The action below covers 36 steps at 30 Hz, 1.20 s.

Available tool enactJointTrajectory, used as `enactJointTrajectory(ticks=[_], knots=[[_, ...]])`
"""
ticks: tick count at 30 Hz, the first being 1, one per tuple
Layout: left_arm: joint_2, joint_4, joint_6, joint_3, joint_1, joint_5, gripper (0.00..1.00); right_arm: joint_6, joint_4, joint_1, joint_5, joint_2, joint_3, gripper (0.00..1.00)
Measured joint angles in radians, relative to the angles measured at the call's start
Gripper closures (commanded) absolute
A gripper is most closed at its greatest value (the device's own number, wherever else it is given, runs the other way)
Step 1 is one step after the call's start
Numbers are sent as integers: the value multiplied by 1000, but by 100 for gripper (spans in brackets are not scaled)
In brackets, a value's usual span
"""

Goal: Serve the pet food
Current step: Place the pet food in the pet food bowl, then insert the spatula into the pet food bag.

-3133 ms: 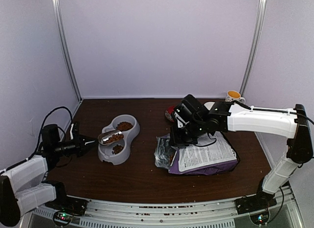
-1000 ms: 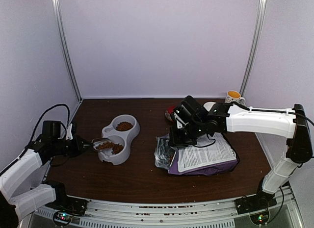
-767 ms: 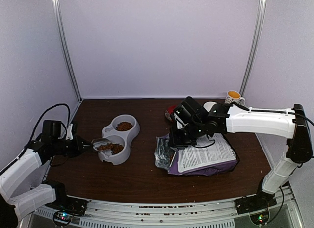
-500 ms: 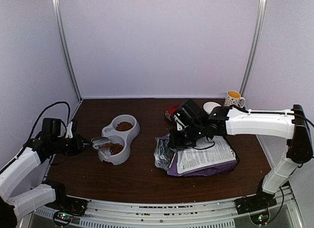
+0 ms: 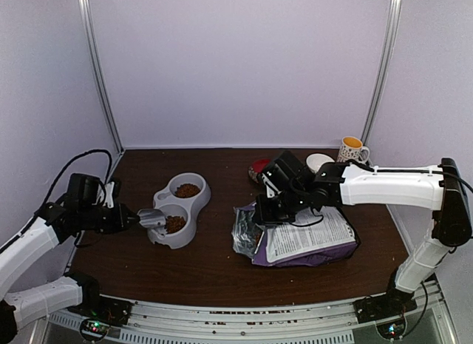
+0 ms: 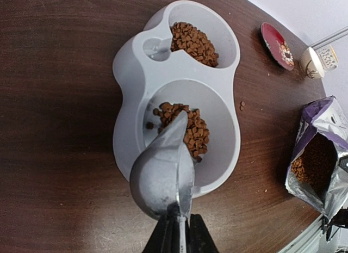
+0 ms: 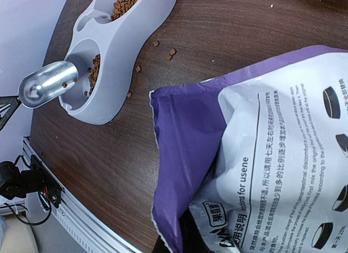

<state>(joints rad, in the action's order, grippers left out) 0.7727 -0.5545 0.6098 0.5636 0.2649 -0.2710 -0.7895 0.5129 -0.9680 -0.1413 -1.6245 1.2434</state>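
Note:
Pet food fills both wells of the grey double bowl (image 6: 125,73): a heap in the near well (image 6: 187,130) and one in the far well (image 6: 193,41). My left gripper (image 6: 178,234) is shut on the handle of a metal scoop (image 6: 163,177), which is rolled onto its side over the near well's edge, mouth towards the heap. In the top view the scoop (image 5: 151,216) sits at the bowl's (image 5: 181,203) left side. My right gripper (image 5: 270,209) is shut on the upper edge of the purple bag (image 7: 196,144); its fingers are mostly hidden behind the bag. More kibble shows inside the bag's mouth (image 6: 307,166).
A red plate (image 5: 259,166), a small white dish (image 5: 319,161) and a patterned mug (image 5: 352,148) stand at the back right. Loose pellets (image 7: 171,53) lie on the table between bowl and bag. The walls are close on the left and right.
The scoop has rolled over above the near well and its kibble has dropped into the bowl. The left arm has turned its gripper. The right arm has barely moved.

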Motion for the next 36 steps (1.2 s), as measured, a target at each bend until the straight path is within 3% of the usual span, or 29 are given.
enactJointTrajectory(ticks=[16, 23, 29, 36], knots=[[63, -109, -28, 97, 159, 242, 100, 0, -40, 0, -4, 44, -61, 100], [76, -143, -49, 145, 176, 300, 100, 0, -45, 1, -4, 76, -98, 100], [75, -158, -73, 186, 188, 272, 100, 0, -61, 4, -4, 95, -119, 100], [69, -118, -92, 194, 210, 108, 100, 3, -62, 4, -4, 95, -120, 100]])
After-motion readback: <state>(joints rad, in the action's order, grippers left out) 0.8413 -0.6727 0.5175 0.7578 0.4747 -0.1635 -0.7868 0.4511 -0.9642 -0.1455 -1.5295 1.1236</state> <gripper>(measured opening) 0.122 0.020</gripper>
